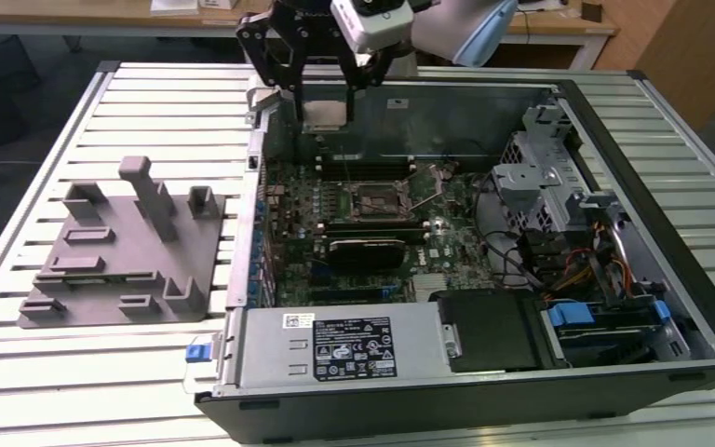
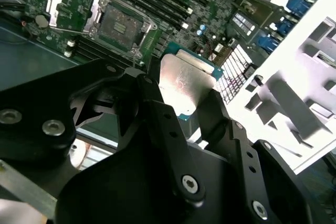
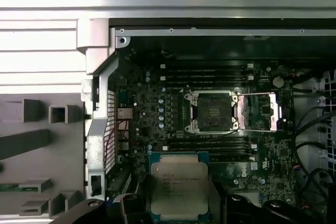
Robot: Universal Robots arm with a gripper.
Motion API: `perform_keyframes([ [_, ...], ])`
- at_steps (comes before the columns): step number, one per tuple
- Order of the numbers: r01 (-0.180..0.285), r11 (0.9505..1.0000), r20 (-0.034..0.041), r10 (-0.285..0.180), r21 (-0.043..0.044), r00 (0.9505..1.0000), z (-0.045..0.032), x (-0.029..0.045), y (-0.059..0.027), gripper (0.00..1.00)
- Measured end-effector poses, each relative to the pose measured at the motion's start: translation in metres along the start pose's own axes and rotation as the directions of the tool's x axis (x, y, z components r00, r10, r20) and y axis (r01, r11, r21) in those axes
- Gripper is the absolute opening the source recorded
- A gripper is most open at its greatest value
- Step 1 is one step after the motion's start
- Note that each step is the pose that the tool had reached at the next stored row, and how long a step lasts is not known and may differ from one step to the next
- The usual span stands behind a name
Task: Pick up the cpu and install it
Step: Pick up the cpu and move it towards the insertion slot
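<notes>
Right, one cpu (image 3: 178, 187) and it's mine: my tool (image 1: 325, 104) is clamped on its two opposite edges, silver top showing in both wrist views. I'm holding it in the air over the far end of the one open computer case (image 1: 693, 279), well apart from the single socket (image 3: 212, 111), which sits bare on the motherboard (image 1: 451, 237) with its metal frame (image 3: 257, 111) swung aside. One grey holder (image 1: 109, 251) with upright posts lies beside the case on the slatted metal tabletop (image 1: 34, 372). Wooden desks (image 1: 557, 23) stand behind. My fingers (image 2: 157, 124) cover the chip's sides in the second wrist view, and its near edge is cut off in the first wrist view.
</notes>
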State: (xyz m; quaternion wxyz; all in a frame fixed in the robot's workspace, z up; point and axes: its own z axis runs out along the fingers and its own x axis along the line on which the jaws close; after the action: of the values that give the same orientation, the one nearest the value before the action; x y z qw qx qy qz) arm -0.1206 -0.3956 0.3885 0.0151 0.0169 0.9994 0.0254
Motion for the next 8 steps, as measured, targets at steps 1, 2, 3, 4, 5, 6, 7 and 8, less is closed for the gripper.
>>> perform_keyframes([
  [1, 0.000, 1.0000, 0.0000, 0.000, -0.0001, 1.0000, 0.0001, -0.0021, 0.0003, 0.53],
  [2, 0.000, 1.0000, 0.0001, 0.000, -0.0001, 1.0000, 0.0003, -0.0043, 0.0007, 0.53],
  [3, 0.000, 1.0000, 0.0001, 0.000, -0.0001, 1.0000, 0.0004, -0.0066, 0.0012, 0.53],
  [4, 0.000, 1.0000, 0.0001, 0.000, -0.0001, 1.0000, 0.0005, -0.0090, 0.0018, 0.53],
  [5, 0.000, 1.0000, 0.0001, 0.000, 0.0000, 1.0000, 0.0006, -0.0112, 0.0024, 0.53],
  [6, 0.000, 1.0000, 0.0001, 0.000, -0.0001, 1.0000, 0.0008, -0.0138, 0.0030, 0.53],
  [7, 0.000, 1.0000, 0.0001, 0.000, -0.0001, 1.0000, 0.0010, -0.0160, 0.0036, 0.53],
  [8, 0.000, 1.0000, 0.0000, 0.000, -0.0001, 1.0000, 0.0011, -0.0179, 0.0040, 0.53],
])
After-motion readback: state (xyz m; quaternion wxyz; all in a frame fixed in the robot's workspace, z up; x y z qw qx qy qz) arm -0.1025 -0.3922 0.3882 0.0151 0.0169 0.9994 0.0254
